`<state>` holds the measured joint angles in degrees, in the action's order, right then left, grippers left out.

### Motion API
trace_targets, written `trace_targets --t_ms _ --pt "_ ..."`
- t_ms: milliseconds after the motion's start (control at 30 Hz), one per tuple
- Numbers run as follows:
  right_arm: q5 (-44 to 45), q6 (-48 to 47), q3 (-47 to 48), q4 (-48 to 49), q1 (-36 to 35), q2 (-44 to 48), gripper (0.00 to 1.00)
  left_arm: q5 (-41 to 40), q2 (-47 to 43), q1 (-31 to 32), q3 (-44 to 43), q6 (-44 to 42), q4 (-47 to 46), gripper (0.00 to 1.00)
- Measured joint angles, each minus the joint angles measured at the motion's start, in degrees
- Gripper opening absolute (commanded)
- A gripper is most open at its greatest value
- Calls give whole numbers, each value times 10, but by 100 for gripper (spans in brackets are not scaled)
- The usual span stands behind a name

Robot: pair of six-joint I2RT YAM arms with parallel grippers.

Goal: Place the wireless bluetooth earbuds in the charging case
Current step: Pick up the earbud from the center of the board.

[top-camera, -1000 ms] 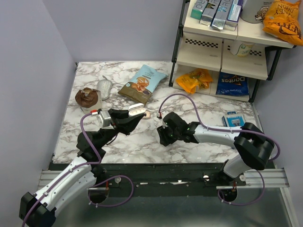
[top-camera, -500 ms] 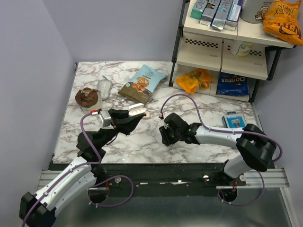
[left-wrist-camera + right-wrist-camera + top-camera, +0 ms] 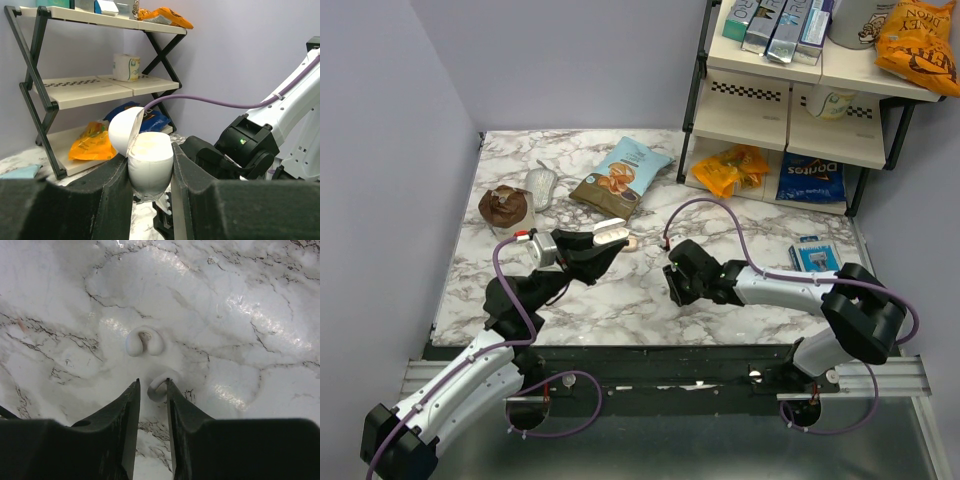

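Item one: left gripper (image 3: pixel 603 243), raised above the marble worktop (image 3: pixel 630 300) and clenched on the charging case (image 3: pixel 150 167), which sits upright between both fingers. The case stands open, its white lid (image 3: pixel 122 132) tilted back on the hinge and its pale tan inner face turned upward. Item two: right gripper (image 3: pixel 152 387), lowered close to the worktop at centre, well apart from the case, its jaws drawn narrow. Item three: first earbud (image 3: pixel 144 341), small, white and rounded, lying free on the marble just beyond the right fingertips. Item four: second earbud (image 3: pixel 159 385), of the same kind, lying at the very tips of the right fingers and apparently against one of them. From the wrist view we cannot tell whether the jaws pinch it or merely flank it. Item five: shelf rack (image 3: pixel 790 100) at the far right corner, carrying boxes and bags. Item six: a light blue snack bag (image 3: pixel 622 175) lying flat towards the back of the worktop.
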<state>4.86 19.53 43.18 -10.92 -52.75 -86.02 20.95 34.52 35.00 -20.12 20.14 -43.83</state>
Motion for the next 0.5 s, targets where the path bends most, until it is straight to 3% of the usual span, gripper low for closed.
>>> trace_targets --t_ms 133,333,500 --pt "10 0 0 -9 0 2 25 0 0 0 0 0 0 0" --pt "24 4 0 -18 0 12 2 0 0 0 0 0 1 0" --pt "39 6 -6 -36 0 28 1 0 0 0 0 0 3 0"
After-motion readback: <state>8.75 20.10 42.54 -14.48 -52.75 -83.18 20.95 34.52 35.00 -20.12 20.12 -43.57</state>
